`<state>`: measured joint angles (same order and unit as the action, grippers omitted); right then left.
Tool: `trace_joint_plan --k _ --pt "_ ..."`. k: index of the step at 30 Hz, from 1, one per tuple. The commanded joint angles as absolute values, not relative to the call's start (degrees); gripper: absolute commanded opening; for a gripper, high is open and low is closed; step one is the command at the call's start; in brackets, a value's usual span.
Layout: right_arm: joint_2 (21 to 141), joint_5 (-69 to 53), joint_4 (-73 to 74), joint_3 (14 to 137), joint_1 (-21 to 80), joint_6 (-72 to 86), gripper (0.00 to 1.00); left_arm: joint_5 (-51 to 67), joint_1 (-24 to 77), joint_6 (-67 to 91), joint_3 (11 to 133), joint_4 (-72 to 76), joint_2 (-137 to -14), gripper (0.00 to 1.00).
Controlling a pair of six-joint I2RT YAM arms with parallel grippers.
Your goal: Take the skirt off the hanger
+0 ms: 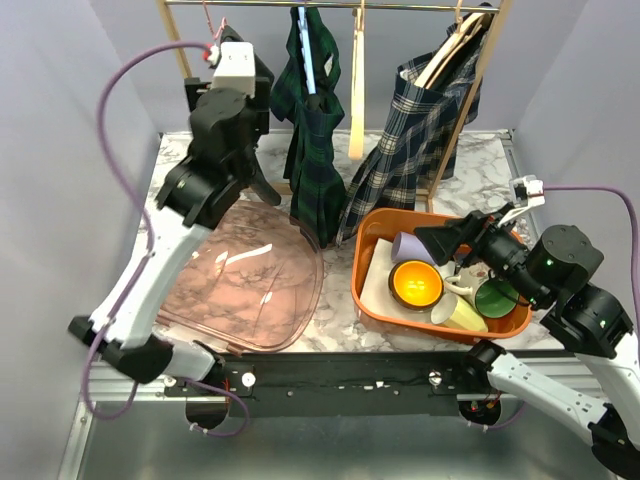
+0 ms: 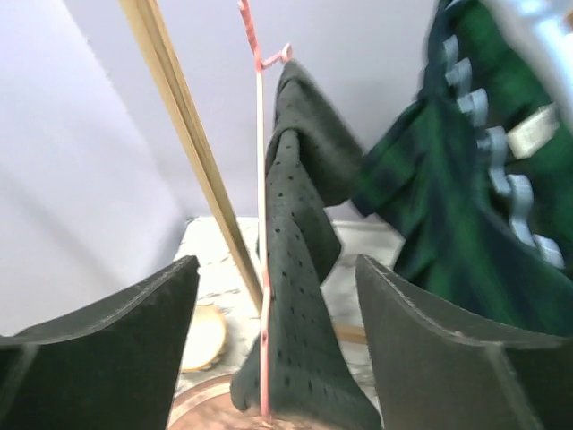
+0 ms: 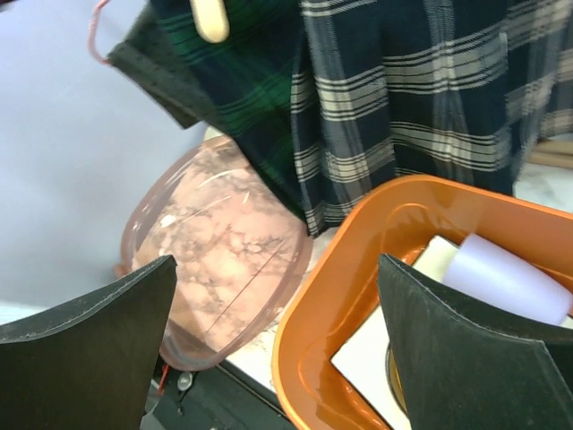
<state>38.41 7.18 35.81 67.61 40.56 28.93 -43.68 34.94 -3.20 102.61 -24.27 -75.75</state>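
Observation:
A dark dotted skirt hangs on a thin pink hanger at the left end of the rack. My left gripper is open, its jaws on either side of the skirt's lower part without touching it. In the top view the left gripper is raised at the rack and hides part of this skirt; the pink hook shows. The right wrist view shows the skirt's edge. My right gripper is open and empty, raised near the orange bin.
A green plaid skirt hangs mid-rack, then a bare wooden hanger and a navy plaid skirt. A pink translucent tray lies front left. The orange bin holds cups and a bowl. A wooden rack post stands just left of the hanger.

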Motion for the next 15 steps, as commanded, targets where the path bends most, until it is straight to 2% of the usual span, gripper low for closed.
trace_joint_plan --k 1,10,15 --pt "36.83 2.03 31.91 66.1 40.96 27.07 1.0 -45.97 30.6 -4.92 110.36 -31.45 -82.95 0.74" --pt "35.59 0.35 29.53 63.63 40.96 27.86 1.0 -42.28 25.23 -4.22 111.45 -31.99 -85.95 0.52" --pt "35.95 0.35 29.62 64.07 40.96 27.77 1.0 -39.91 22.94 -2.64 111.53 -33.31 -87.19 0.51"
